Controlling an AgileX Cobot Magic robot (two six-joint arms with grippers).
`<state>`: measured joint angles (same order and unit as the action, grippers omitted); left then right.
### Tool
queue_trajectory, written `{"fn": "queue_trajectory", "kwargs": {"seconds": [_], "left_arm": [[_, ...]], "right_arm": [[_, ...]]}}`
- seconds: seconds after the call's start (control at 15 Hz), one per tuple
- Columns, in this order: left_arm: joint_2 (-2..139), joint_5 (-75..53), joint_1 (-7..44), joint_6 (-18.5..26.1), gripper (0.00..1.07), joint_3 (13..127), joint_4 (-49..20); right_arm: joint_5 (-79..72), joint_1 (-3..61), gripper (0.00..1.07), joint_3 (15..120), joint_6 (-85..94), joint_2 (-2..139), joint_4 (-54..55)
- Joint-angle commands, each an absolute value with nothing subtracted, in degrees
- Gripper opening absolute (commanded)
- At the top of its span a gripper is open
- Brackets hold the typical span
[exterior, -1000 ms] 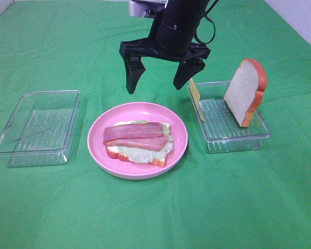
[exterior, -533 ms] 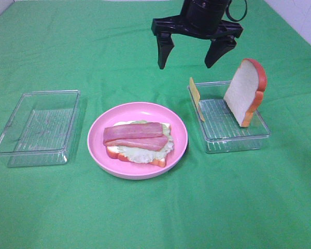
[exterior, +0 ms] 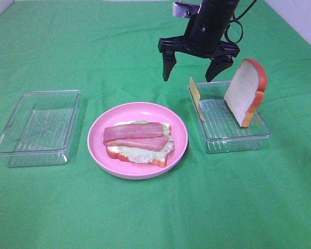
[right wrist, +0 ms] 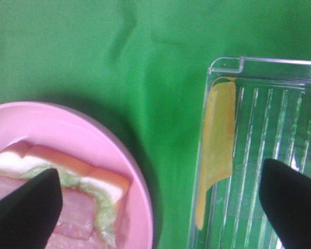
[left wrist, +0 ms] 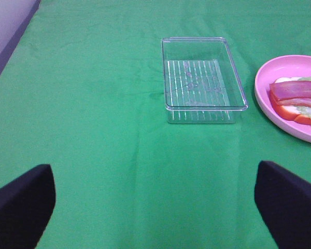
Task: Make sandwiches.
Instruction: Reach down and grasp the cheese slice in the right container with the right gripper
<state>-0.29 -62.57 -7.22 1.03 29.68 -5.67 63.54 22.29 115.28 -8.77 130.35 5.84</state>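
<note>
Right gripper (exterior: 187, 79): fingers spread, empty; nearer arm
Cheese (exterior: 195, 92): at its 5 o'clock; on edge; axis 11–5

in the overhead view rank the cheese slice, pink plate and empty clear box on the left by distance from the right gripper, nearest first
1. Cheese slice: right of centre, almost directly under the open right gripper.
2. Pink plate: in the middle, toward the front.
3. Empty clear box: far left.
</note>
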Motion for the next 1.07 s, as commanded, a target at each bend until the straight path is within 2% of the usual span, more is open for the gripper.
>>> {"fn": "queue_trajectory", "kwargs": {"seconds": [0.07, 0.67, 0.93, 1.07], "left_arm": [[-1.4, -61.7, -7.3, 0.9, 0.98, 29.5, -6.2], [-1.4, -61.7, -7.3, 0.9, 0.98, 29.5, -6.2], [-1.4, -61.7, -7.3, 0.9, 0.98, 29.5, -6.2], [-1.4, -61.7, -7.3, 0.9, 0.98, 29.5, -6.2]], "right_arm": [[62.6, 20.6, 0.99, 115.6, -10.3, 131.0, 6.2], [61.1, 20.6, 0.95, 115.6, -12.1, 135.2, 8.7], [61.6, 20.6, 0.78, 115.6, -12.1, 135.2, 8.4], [61.7, 20.6, 0.75, 115.6, -12.1, 135.2, 7.0]]}}
